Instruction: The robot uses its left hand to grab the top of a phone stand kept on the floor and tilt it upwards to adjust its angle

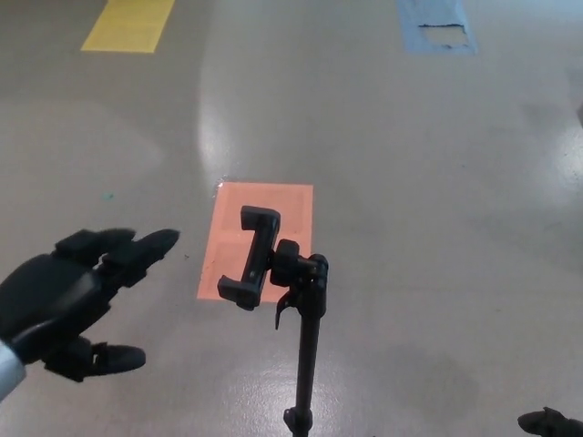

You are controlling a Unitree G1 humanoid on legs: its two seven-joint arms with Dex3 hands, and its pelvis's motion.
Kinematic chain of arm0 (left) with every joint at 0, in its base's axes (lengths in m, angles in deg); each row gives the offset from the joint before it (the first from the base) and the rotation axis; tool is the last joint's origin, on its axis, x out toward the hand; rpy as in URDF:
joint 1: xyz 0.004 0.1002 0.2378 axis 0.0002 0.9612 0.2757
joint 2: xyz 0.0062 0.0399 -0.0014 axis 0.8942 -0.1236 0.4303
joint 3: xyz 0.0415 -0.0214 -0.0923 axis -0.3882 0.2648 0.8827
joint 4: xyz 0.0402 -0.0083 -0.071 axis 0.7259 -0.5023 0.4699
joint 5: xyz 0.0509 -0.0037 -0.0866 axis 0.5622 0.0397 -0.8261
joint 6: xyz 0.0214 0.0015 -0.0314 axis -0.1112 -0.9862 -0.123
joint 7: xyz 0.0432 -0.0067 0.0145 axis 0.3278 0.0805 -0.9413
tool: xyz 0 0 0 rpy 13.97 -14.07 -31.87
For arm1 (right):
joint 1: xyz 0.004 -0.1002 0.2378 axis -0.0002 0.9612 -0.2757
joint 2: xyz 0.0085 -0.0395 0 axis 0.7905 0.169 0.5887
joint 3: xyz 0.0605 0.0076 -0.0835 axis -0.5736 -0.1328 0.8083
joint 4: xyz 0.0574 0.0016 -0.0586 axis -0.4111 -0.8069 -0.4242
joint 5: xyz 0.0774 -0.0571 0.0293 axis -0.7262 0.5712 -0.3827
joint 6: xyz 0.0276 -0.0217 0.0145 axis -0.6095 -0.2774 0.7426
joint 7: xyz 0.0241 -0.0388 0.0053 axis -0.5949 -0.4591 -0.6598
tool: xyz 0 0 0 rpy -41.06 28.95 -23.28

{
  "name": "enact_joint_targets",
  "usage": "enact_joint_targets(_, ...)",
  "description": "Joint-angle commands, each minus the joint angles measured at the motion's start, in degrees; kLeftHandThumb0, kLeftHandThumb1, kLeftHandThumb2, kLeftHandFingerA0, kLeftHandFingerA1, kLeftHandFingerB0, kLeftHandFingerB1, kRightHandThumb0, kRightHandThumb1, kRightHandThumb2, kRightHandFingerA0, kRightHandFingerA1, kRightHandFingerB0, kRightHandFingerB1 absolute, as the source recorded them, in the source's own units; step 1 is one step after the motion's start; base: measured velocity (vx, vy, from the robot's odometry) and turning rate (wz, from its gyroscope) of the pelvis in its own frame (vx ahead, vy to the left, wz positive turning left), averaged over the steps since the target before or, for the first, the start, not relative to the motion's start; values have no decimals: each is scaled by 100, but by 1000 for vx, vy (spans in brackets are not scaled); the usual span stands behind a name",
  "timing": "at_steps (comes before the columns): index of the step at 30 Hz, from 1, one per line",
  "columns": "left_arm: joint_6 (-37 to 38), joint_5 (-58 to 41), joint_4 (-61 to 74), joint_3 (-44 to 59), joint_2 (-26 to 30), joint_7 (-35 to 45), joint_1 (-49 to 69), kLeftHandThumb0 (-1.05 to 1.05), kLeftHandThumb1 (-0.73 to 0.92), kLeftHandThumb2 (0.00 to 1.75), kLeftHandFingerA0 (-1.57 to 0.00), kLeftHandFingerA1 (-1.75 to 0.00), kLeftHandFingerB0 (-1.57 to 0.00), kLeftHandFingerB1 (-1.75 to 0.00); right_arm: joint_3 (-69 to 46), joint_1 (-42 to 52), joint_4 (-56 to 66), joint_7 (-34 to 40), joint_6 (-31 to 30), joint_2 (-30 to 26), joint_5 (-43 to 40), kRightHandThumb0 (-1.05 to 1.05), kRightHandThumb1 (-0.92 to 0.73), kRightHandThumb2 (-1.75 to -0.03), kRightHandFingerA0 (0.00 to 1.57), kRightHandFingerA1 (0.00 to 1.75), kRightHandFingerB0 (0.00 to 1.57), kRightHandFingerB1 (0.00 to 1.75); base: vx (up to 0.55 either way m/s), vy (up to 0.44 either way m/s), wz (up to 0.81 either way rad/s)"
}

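A black phone stand (305,319) is seen upright on the glossy grey floor (437,182), its slim round pole topped by a matte clamp holder (255,258) with two hooked ends, set over an orange rectangular patch (291,205). The left hand (77,296), black and smooth, is held to the left of the holder, apart from it, its fingers (146,246) spread and grasping nothing. Only a dark tip of the right hand (549,421) is shown at the lower edge; its state cannot be told. A yellow patch (127,25) and a worn blue patch (437,25) are seen far off
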Motion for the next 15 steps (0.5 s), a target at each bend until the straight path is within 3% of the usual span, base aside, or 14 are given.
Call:
enact_joint_targets(1, 67, 523, 342, 19, 125, -210, -101, -84, 53, 88, 0, -2, 0, -12, -10, -43, -28, -59, -48, -89, 24, -34, -50, -103, 0, 48, 0, 47, 0, 0, 0)
enact_joint_targets(7, 124, 458, 431, 114, 141, -144, -220, -86, 54, 88, 0, 0, 0, -11, 31, -35, -27, -37, -67, -101, 69, -33, -50, -102, 1, 48, 1, 47, 0, 0, 0)
enact_joint_targets(8, 68, 443, 483, 139, 149, -48, -252, -85, 55, 90, 0, -3, 0, -12, 39, -40, -31, -35, -72, -106, 76, -57, -70, -62, 21, 33, 14, 27, 0, 0, 0)
enact_joint_targets(15, -30, 402, 596, 221, 207, 247, -448, -87, 57, 91, 0, -3, 0, -9, 43, -84, -51, -29, -133, -102, 83, -57, -70, -62, 22, 33, 15, 27, 0, 0, 0)
